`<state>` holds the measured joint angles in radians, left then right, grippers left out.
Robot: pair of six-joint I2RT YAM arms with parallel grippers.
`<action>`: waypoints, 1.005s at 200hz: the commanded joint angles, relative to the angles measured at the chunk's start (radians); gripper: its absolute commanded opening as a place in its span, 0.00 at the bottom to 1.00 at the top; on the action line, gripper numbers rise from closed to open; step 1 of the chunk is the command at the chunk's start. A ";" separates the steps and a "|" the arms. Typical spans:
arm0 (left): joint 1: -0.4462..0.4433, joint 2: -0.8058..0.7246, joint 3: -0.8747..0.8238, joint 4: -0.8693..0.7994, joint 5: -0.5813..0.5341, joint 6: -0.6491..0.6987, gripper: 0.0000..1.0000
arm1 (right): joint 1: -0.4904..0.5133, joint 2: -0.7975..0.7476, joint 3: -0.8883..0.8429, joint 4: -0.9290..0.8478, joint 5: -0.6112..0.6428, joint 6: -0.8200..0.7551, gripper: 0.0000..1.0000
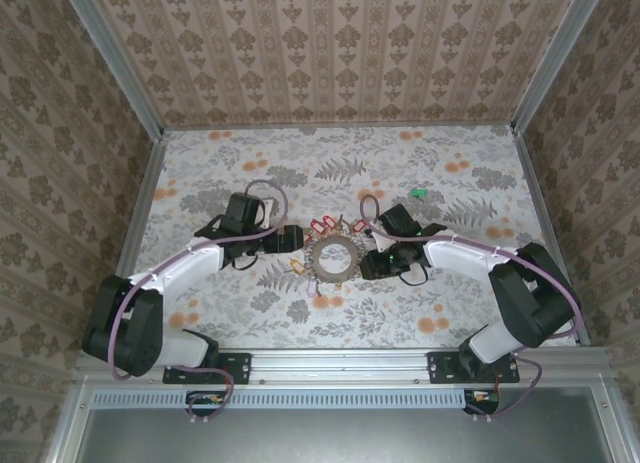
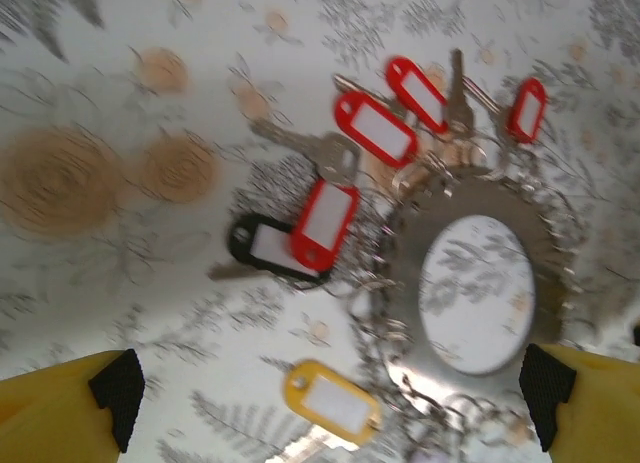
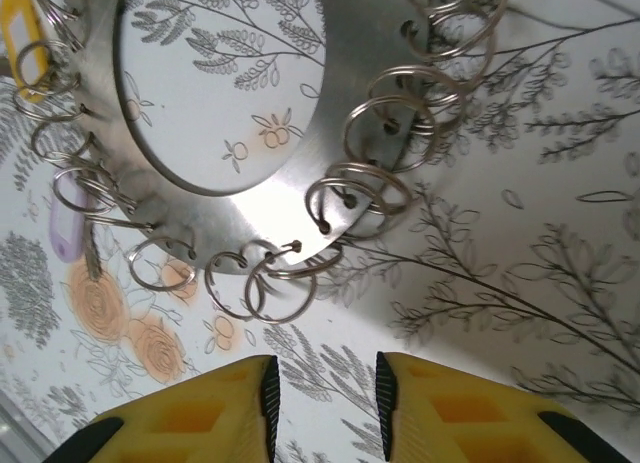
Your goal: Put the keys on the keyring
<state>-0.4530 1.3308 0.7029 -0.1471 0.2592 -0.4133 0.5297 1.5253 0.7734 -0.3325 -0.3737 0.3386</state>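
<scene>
1. Top external view: the keyring [image 1: 331, 255], a flat grey metal ring with a wide round hole, lies on the floral tablecloth [image 1: 480, 173] near the table's middle, between my two grippers.
2. My left gripper [image 1: 290, 240] sits just left of the keyring, and my right gripper [image 1: 368, 258] just right of it.
3. Left wrist view: my left gripper [image 2: 330, 388] is released, its yellow fingers [image 2: 60, 408] spread wide and grasping nothing.
4. Beyond them the keyring [image 2: 405, 253] lies flat, with keys [image 2: 330, 158] fanned around its rim. They carry red tags [image 2: 375, 128], a black tag [image 2: 262, 245] and a yellow tag [image 2: 330, 403].
5. Right wrist view: my right gripper [image 3: 325, 393] has its fingers drawn close, with a narrow gap where bare cloth shows. It grasps nothing.
6. The keyring [image 3: 315, 178] lies just beyond those fingertips, its rim hung with empty split rings [image 3: 385, 133].
7. In the top external view, one green tag [image 1: 418, 193] lies apart on the cloth, far and right of the keyring.
</scene>
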 commanded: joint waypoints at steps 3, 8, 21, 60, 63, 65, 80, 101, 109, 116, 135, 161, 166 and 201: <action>-0.027 -0.067 -0.068 0.237 -0.110 0.088 1.00 | 0.019 0.011 -0.055 0.105 -0.080 0.156 0.34; -0.028 -0.076 -0.080 0.252 -0.113 0.086 1.00 | 0.018 0.008 -0.063 0.118 -0.083 0.180 0.34; -0.033 -0.103 -0.109 0.277 -0.118 0.087 1.00 | 0.017 0.005 -0.067 0.124 -0.079 0.246 0.36; -0.049 -0.196 -0.198 0.360 -0.105 0.098 1.00 | 0.007 -0.007 -0.108 0.160 -0.139 0.803 0.34; -0.049 -0.203 -0.205 0.366 -0.101 0.098 1.00 | 0.011 -0.022 -0.127 0.190 -0.136 0.846 0.34; -0.049 -0.207 -0.209 0.369 -0.100 0.098 1.00 | 0.013 -0.030 -0.139 0.204 -0.134 0.870 0.34; -0.049 -0.228 -0.232 0.392 -0.083 0.101 1.00 | 0.016 -0.090 -0.193 0.235 -0.081 0.983 0.31; -0.050 -0.243 -0.245 0.415 -0.041 0.116 1.00 | 0.014 -0.128 -0.227 0.274 -0.003 1.057 0.31; -0.054 -0.246 -0.248 0.423 -0.028 0.120 1.00 | 0.011 -0.128 -0.240 0.311 0.004 1.087 0.31; -0.055 -0.248 -0.249 0.428 -0.021 0.123 1.00 | 0.007 -0.128 -0.258 0.370 -0.001 1.134 0.31; -0.064 -0.246 -0.244 0.420 -0.018 0.131 1.00 | 0.004 -0.078 -0.267 0.486 -0.035 1.222 0.32; -0.083 -0.251 -0.237 0.410 -0.019 0.147 1.00 | 0.004 -0.012 -0.255 0.534 -0.064 1.295 0.31; -0.088 -0.254 -0.238 0.409 -0.021 0.150 1.00 | 0.004 -0.003 -0.255 0.540 -0.064 1.309 0.30; -0.107 -0.269 -0.240 0.394 -0.054 0.156 1.00 | 0.006 0.008 -0.249 0.544 -0.039 1.332 0.27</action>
<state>-0.5468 1.0889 0.4629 0.2390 0.2161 -0.2886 0.5377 1.5154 0.5194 0.1799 -0.4255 1.5795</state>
